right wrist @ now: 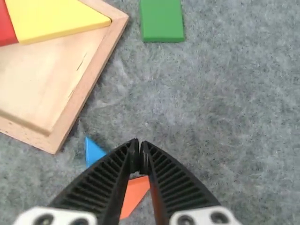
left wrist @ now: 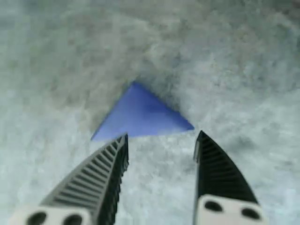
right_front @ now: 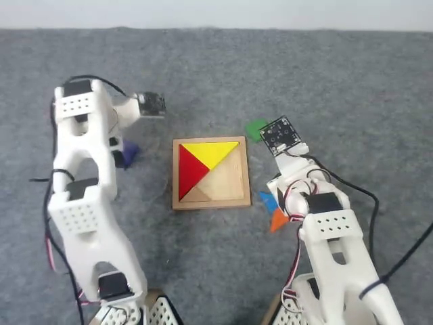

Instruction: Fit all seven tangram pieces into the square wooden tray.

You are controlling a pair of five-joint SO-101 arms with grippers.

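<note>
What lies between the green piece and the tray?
Only bare grey mat. In the right wrist view the green piece lies apart from the tray, beside its corner.

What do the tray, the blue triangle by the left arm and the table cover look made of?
Tray: looks like unpainted pale wood, matt; grain lines show on its bare floor.
Blue triangle: flat, evenly coloured, smooth; probably painted wood, could be plastic.
Table cover: grey, fuzzy fibres, like felt or short carpet.
</note>
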